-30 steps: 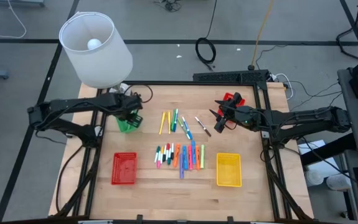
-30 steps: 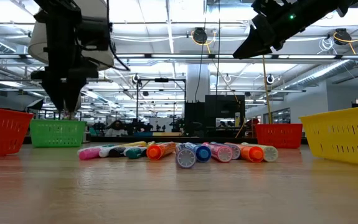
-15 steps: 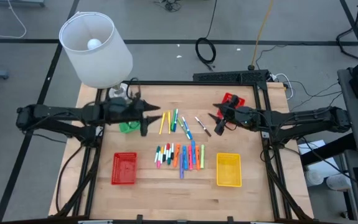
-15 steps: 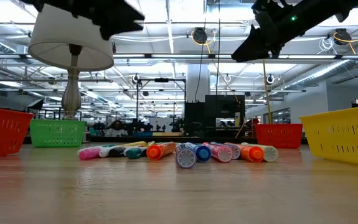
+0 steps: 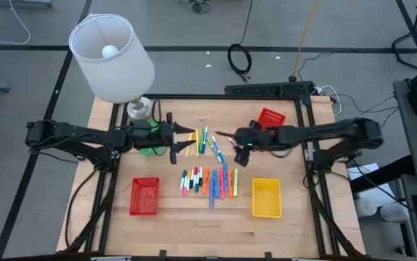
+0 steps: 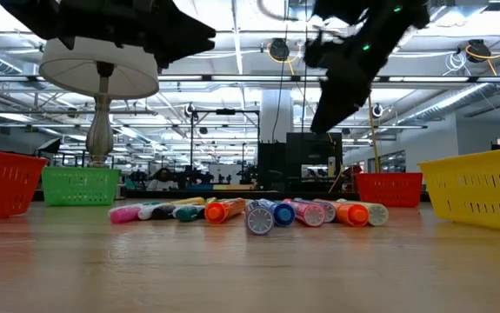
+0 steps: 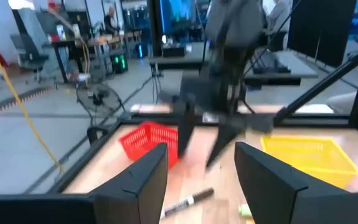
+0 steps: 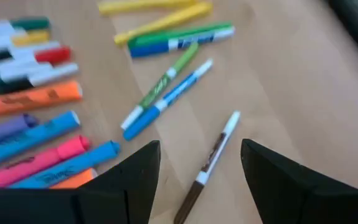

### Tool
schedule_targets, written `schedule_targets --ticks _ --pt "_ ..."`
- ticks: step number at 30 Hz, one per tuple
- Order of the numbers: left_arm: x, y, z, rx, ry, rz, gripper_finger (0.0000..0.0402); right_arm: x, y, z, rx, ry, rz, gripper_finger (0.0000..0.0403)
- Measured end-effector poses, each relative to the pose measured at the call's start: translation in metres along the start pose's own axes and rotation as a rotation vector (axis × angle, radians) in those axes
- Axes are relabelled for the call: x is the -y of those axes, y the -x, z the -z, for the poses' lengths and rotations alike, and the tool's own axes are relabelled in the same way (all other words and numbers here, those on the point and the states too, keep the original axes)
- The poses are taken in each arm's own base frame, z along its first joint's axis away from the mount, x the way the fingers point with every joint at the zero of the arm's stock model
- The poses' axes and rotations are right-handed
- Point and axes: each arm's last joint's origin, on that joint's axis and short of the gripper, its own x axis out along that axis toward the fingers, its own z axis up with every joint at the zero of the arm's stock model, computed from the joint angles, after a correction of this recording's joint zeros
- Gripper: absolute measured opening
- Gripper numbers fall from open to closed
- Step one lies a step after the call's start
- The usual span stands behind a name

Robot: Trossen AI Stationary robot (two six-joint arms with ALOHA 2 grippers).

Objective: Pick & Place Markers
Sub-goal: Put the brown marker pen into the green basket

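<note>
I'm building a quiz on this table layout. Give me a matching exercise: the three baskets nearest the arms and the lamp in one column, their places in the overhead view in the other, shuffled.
Things:
1. yellow basket
2. green basket
3. red basket at the front
4. lamp

Places:
A. front left of the table
B. back left corner
C. under the left arm, left of the markers
D. front right of the table

Pairs: 1-D, 2-C, 3-A, 4-B
</note>
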Motion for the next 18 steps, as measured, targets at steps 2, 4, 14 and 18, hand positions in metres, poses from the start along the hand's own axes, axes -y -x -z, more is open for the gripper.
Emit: schedule_targets --ticks 2,4,14,18 --pt "0.0 0.0 -0.001 0.002 -0.003 0.003 0.0191 -0.002 -0.019 -0.002 -0.069 0.007 0.024 0.0214" --pt "0.001 0.001 -0.001 0.004 -0.004 0.017 0.0191 -0.003 -0.037 0.001 -0.138 0.005 0.049 0.0214" --pt "0.002 0.001 -0.001 0.006 -0.008 0.048 0.0191 0.007 -0.084 0.014 -0.261 -0.062 0.094 0.0214" --pt "0.002 0.001 -0.001 0.006 -0.008 0.048 0.0191 0.011 -0.094 0.018 -0.305 -0.09 0.057 0.0214"
